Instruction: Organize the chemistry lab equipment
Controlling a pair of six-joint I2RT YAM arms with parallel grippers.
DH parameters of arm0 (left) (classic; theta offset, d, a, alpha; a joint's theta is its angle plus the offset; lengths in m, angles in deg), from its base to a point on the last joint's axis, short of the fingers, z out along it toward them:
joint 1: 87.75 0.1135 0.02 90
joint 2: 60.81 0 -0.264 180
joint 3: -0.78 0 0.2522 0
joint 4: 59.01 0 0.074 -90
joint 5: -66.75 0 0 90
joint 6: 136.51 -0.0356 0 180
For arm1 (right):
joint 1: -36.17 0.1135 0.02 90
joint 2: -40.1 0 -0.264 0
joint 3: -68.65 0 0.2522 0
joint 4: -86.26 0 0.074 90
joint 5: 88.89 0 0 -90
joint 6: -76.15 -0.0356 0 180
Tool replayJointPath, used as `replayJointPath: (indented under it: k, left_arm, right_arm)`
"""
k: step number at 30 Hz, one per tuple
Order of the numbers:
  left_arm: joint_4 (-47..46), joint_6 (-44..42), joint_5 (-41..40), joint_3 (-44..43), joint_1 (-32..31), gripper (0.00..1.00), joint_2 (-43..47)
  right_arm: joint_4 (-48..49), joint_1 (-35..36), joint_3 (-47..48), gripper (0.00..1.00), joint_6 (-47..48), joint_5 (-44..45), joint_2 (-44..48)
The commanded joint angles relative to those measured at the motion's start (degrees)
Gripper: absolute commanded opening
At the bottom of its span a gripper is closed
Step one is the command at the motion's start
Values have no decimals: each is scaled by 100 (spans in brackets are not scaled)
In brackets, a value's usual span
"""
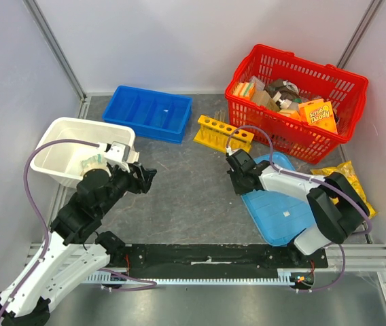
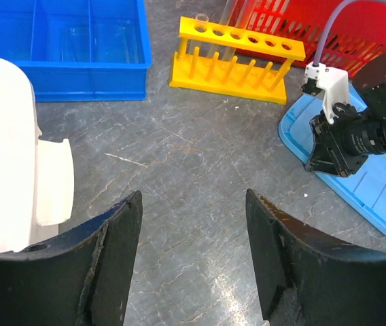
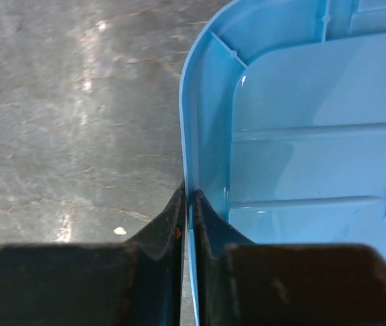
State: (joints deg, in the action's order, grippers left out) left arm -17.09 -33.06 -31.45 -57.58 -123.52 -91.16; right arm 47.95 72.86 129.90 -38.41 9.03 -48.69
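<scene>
Blue first: right gripper (image 3: 187, 204) is pinched tight on the thin rim of the light-blue flat plastic lid (image 3: 302, 170), which lies on the grey table (image 1: 186, 197). Left gripper (image 2: 193, 197) is wide open and holds nothing, hovering beside the white plastic tub (image 1: 57, 139). Yellow plastic test-tube rack (image 1: 223, 131) stands upright at the back, between the blue divided bin (image 1: 149, 112) and the red mesh basket (image 1: 295, 68), untouched. Looks like the lid gets cleared first. Next move: lift or drag it without the rim slipping out.
</scene>
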Motion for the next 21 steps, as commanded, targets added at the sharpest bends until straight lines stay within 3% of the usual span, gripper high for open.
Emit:
replayJointPath:
  k: [1, 4, 11, 21]
  left_arm:
    - [180, 499, -128, -171, -9, 67, -24]
    - [444, 842, -67, -338, -9, 66, -50]
    - [997, 1493, 460, -761, -9, 64, -489]
    - [788, 2143, 1681, -550, -9, 72, -1429]
  right_arm:
    - [170, 356, -99, 9, 39, -343, 204]
    - [223, 576, -134, 0, 12, -747, 537]
    - [1223, 1077, -775, 0, -295, -2294, 1934]
    - [2042, 1920, -1057, 0, -655, -2823, 2911]
